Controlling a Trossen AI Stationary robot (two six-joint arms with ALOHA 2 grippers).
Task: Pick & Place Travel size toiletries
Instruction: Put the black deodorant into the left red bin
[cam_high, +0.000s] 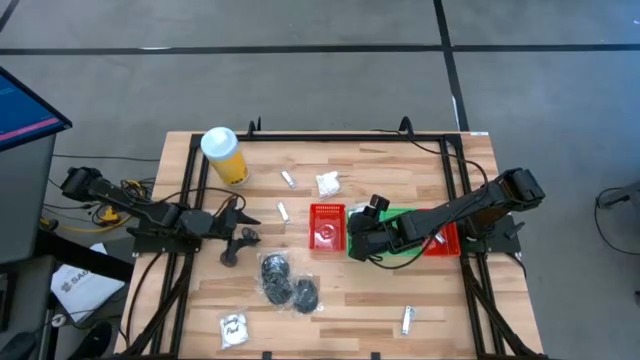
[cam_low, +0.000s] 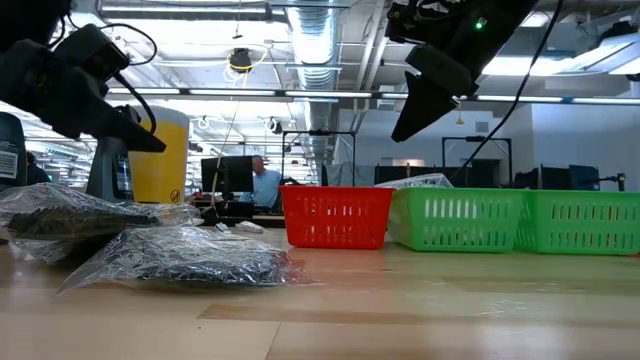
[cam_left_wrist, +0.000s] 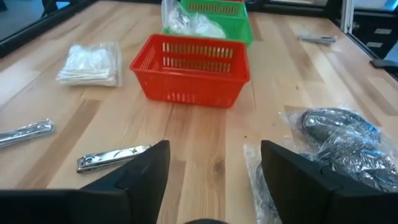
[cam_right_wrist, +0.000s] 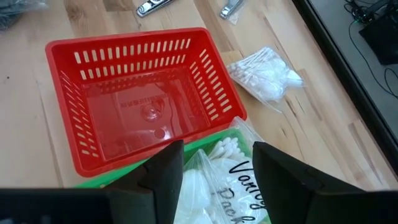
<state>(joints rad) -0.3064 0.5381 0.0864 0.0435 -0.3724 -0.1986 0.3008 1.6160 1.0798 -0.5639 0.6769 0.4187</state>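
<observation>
Wooden worktop (cam_high: 350, 290) under a workshop ceiling. Left claw (cam_left_wrist: 211, 180) part open and empty, low over the boards left of the red basket (cam_high: 327, 226), near the clear bags of black pieces (cam_high: 288, 282). Right claw (cam_right_wrist: 214, 171) parted, gripping nothing, above a white sachet (cam_right_wrist: 217, 180) lying in the green basket (cam_high: 405, 222). More white sachets (cam_high: 328, 183) beyond.

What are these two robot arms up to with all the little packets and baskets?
They are sorting small toiletries into baskets. The right gripper hangs open over the green basket, where a clear bag of cotton swabs lies just below its fingers. The red basket beside it is empty. The left gripper is open and holds nothing, low over the table near the bags of black pieces. A nail clipper, another swab bag and other small items lie on the wood.
</observation>
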